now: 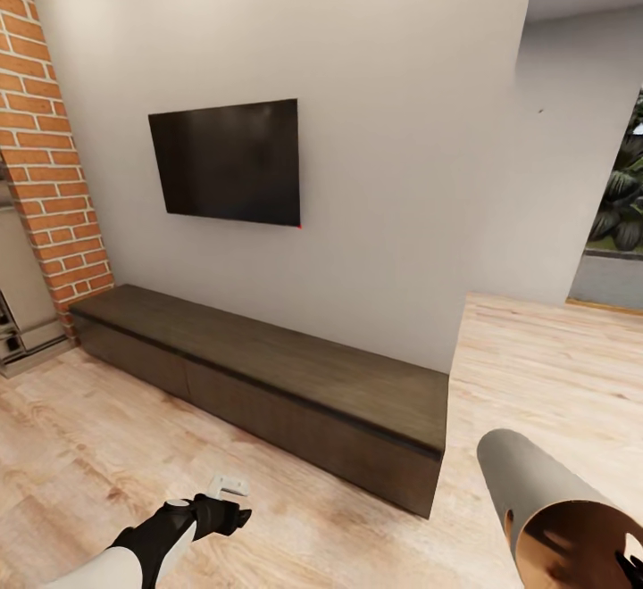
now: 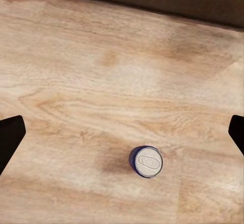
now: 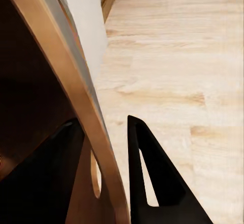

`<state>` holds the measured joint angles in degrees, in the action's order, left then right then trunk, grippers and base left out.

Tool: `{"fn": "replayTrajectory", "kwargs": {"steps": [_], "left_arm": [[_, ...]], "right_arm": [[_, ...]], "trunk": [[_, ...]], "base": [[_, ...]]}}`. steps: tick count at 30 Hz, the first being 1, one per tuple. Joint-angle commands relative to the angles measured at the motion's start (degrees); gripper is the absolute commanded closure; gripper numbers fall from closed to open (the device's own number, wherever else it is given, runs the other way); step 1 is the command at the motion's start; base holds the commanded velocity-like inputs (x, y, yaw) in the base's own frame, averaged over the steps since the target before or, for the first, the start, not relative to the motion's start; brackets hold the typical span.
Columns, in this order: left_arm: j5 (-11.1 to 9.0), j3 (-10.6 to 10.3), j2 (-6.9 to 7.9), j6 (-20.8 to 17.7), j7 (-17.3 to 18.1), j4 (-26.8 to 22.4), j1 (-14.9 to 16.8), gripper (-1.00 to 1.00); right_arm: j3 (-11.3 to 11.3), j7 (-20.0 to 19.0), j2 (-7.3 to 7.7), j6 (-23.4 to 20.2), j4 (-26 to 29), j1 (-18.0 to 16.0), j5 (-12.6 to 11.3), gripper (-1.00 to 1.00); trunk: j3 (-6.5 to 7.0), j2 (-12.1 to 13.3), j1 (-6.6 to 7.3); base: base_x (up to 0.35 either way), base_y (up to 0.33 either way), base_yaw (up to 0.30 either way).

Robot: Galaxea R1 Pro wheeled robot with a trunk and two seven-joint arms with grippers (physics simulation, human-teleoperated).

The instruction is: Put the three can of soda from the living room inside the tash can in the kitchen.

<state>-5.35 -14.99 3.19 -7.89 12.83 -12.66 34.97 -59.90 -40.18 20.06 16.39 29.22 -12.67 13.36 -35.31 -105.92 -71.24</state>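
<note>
Soda can stands upright on the wood floor, seen from above between the widely spread, empty fingers of the left gripper. Right gripper is clamped on the rim of the tilted bin, one finger inside, one outside. Ahead, a low dark cabinet sits under a wall TV, brick beside it.
</note>
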Motion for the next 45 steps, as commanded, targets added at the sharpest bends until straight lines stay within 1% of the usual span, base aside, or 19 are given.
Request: {"fn": "replayTrajectory", "kwargs": {"steps": [1, 2, 3, 7, 10, 12, 14, 15, 18, 21, 22, 23, 25, 26, 27, 32, 39, 41, 45], "left_arm": [[0.0, 0.0, -0.01, 0.1, 0.0, 0.0, 0.0, -1.0], [0.0, 0.0, -0.06, 0.1, 0.0, 0.0, 0.0, -1.0], [0.0, 0.0, -0.19, 0.2, 0.0, 0.0, 0.0, -1.0], [0.0, 0.0, -0.25, 0.2, 0.0, 0.0, 0.0, -1.0], [0.0, 0.0, -0.27, 0.3, 0.0, -0.1, 0.0, -1.0], [0.0, 0.0, -0.28, 0.3, -0.1, -0.1, 0.0, -1.0], [0.0, 0.0, -0.28, 0.3, -0.1, -0.2, 0.0, -1.0], [0.0, 0.0, -0.28, 0.3, -0.1, -0.2, 0.0, -1.0], [0.0, 0.0, -0.3, 0.3, -0.1, -0.2, 0.0, -1.0], [0.0, 0.0, -0.41, 0.3, -0.1, -0.3, 0.0, -1.0], [0.0, 0.0, -0.52, 0.3, -0.1, -0.3, 0.0, -1.0], [0.0, 0.0, -0.64, 0.3, -0.1, -0.3, 0.0, -1.0], [0.0, 0.0, -0.73, 0.4, -0.1, -0.3, 0.0, -1.0], [0.0, 0.0, -0.8, 0.4, -0.1, -0.3, 0.0, -1.0], [0.1, 0.0, -0.8, 0.4, -0.1, -0.3, 0.0, -1.0], [0.0, 0.0, -0.81, 0.5, -0.2, -0.3, 0.0, -1.0], [0.0, 0.1, -0.84, 0.4, -0.2, -0.2, 0.0, -1.0], [0.0, 0.2, -0.82, 0.4, -0.2, -0.1, 0.0, -1.0], [-0.1, 0.2, -0.82, 0.4, -0.2, -0.1, 0.0, -1.0]], "right_arm": [[0.4, -1.2, -0.02, -1.5, 1.6, 0.0, 0.0, 1.0], [0.4, -2.7, -0.05, -5.6, 5.2, 0.0, 0.0, 1.0], [0.6, -5.0, -0.16, -13.8, 12.9, -0.1, 0.0, 1.0], [0.9, -6.3, -0.36, -20.9, 20.8, -0.5, -0.1, 1.0], [1.5, -6.7, -0.41, -24.2, 23.8, -0.7, -0.1, 1.0], [3.3, -6.9, -0.44, -27.3, 27.0, -1.6, -0.1, 1.0], [5.6, -6.8, -0.65, -29.8, 29.3, -4.4, -0.1, 1.0], [6.1, -6.7, -0.74, -30.4, 29.6, -5.3, -0.1, 1.0], [7.6, -6.4, -1.01, -31.9, 30.3, -7.8, -0.1, 1.0], [9.7, -4.1, -1.33, -32.7, 30.6, -10.3, 0.0, 1.0], [10.7, -1.6, -1.43, -32.8, 30.6, -11.1, 0.0, 1.0], [13.4, 3.9, -1.59, -32.3, 30.3, -12.0, -0.1, 1.0], [15.5, 7.7, -1.77, -31.2, 30.0, -12.2, -0.1, 1.0], [16.7, 10.6, -2.55, -29.9, 29.9, -12.4, -0.1, 1.0], [16.9, 11.4, -2.86, -29.5, 29.8, -12.4, -0.1, 1.0], [17.9, 14.6, -3.93, -28.0, 29.7, -12.5, -0.1, 1.0], [18.4, 15.3, -4.2, -27.7, 29.6, -12.5, -0.1, 1.0], [19.4, 15.4, -4.29, -27.7, 28.9, -12.6, -0.1, 1.0], [20.3, 15.4, -4.35, -27.6, 28.3, -12.6, -0.1, 1.0]], "trunk": [[-0.18, -0.4, -0.23], [-0.36, -0.8, -0.44], [-0.54, -1.2, -0.66], [-1.26, -2.8, -1.54], [-1.8, -4.0, -2.2], [-2.16, -4.8, -2.64], [-2.52, -5.6, -3.08], [-2.7, -6.0, -3.3], [-3.24, -7.2, -3.96], [-3.78, -8.4, -4.62], [-3.95, -8.8, -4.84], [-4.13, -9.2, -5.06], [-4.49, -10.0, -5.5], [-4.67, -10.4, -5.72], [-4.85, -10.8, -5.94], [-5.75, -12.9, -7.03], [-7.01, -15.7, -8.57], [-7.37, -16.5, -9.01], [-8.08, -18.1, -9.89]], "base": [[0.0, 0.0, 0.0], [0.0, 0.0, 0.0], [0.0, 0.0, 0.0], [0.0, 0.0, 0.0], [0.0, 0.0, 0.0], [0.0, 0.0, 0.0], [0.0, 0.0, 0.0], [0.0, 0.0, 0.0], [0.0, 0.0, 0.0], [0.0, 0.0, 0.0], [0.0, 0.0, 0.0], [0.0, 0.0, 0.0], [0.0, 0.0, 0.0], [0.0, 0.0, 0.0], [0.0, 0.0, 0.0], [0.0, 0.0, 0.0], [0.0, 0.0, 0.0], [0.0, 0.0, 0.0], [0.0, 0.0, 0.0]]}}
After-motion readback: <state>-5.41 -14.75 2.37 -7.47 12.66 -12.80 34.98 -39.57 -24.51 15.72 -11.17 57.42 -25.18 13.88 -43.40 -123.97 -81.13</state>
